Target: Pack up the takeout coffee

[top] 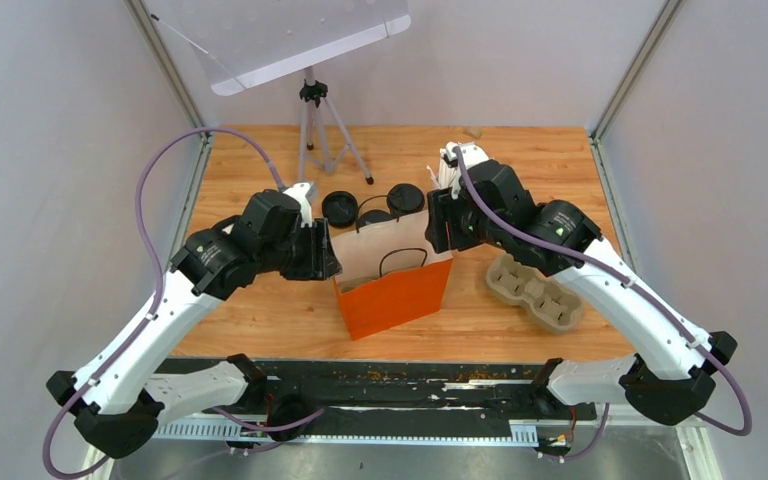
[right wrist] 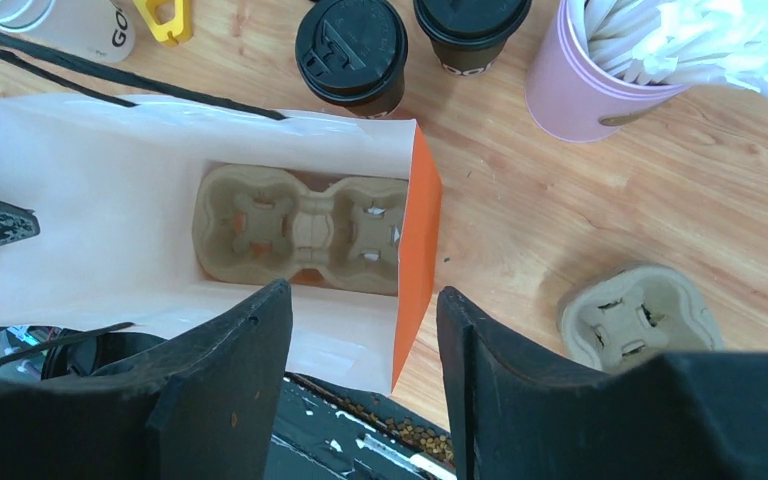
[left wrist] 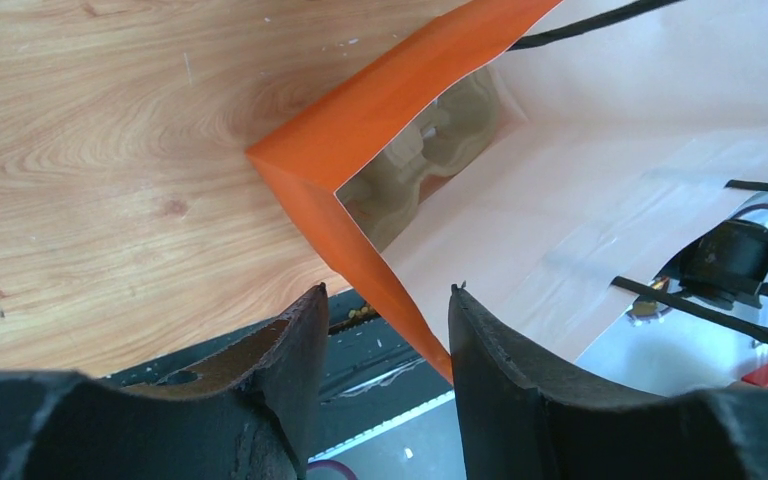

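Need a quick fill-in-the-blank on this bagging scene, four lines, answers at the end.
The brown pulp cup tray with two slots lies ___ the open orange paper bag.
A second pulp tray sits on the wooden table to the bag's ___.
The paper takeout cups carry round plastic lids coloured ___.
The tall cup holding white straws is ___.
Missing words: inside; right; black; pink.

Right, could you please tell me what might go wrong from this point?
1. The left gripper and right gripper straddle the side walls of the orange bag with jaws open, so its mouth could sag shut.
2. The lidded cups stand close behind the bag; shifting it might topple them.
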`<state>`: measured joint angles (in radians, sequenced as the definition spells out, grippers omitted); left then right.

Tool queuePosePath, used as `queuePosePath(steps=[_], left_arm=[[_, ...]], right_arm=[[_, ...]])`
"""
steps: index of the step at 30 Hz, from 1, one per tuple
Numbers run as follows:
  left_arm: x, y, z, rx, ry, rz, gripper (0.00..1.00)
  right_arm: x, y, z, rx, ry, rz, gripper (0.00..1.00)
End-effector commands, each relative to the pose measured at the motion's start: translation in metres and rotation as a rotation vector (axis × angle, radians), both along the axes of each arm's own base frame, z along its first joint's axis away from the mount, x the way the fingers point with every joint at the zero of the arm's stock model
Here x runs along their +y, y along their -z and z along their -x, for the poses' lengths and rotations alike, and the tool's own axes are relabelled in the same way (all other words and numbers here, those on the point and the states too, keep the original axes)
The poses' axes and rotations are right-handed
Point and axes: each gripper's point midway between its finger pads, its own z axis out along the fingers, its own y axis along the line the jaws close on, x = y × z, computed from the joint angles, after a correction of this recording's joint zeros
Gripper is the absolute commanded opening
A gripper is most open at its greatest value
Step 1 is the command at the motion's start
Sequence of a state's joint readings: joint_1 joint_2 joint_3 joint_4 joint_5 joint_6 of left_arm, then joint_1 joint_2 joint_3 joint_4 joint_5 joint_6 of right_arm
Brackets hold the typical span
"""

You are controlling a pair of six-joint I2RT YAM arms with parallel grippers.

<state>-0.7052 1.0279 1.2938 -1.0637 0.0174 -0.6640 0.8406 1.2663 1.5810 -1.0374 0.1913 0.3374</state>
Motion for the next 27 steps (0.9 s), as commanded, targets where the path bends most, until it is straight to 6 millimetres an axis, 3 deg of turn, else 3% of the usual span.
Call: queuePosePath(steps=[1, 9, 12, 15, 18, 22, 27], left_arm=[[0.004, -0.003, -0.003, -0.02, 0.018, -0.037, 0.56], [0.003, 0.002, -0.015, -0.017, -0.032, -0.059, 0.56], [0.008, 0.002, -0.01, 0.008, -0.036, -0.082, 0.42], [0.022, -0.004, 0.001, 0.022, -0.051, -0.114, 0.25], [0.029, -0.007, 0.013, 0.044, -0.055, -0.107, 0.15], [0.039, 0.001, 0.027, 0.101, -0.044, -0.15, 0.11], [0.061, 0.008, 0.03, 0.1, -0.071, -0.247, 0.1]], right_arm=[[-0.004, 0.006, 0.002, 0.007, -0.006, 0.014, 0.55], [-0.01, 0.008, 0.0, -0.016, -0.003, 0.009, 0.56], [-0.016, 0.011, -0.003, -0.021, 0.022, 0.011, 0.56], [-0.017, -0.004, -0.006, -0.029, 0.037, -0.048, 0.57], [-0.018, -0.018, -0.012, -0.08, 0.057, -0.076, 0.62], [-0.02, -0.025, -0.025, -0.11, 0.087, -0.094, 0.65], [-0.013, -0.005, -0.037, -0.102, 0.094, -0.078, 0.67]])
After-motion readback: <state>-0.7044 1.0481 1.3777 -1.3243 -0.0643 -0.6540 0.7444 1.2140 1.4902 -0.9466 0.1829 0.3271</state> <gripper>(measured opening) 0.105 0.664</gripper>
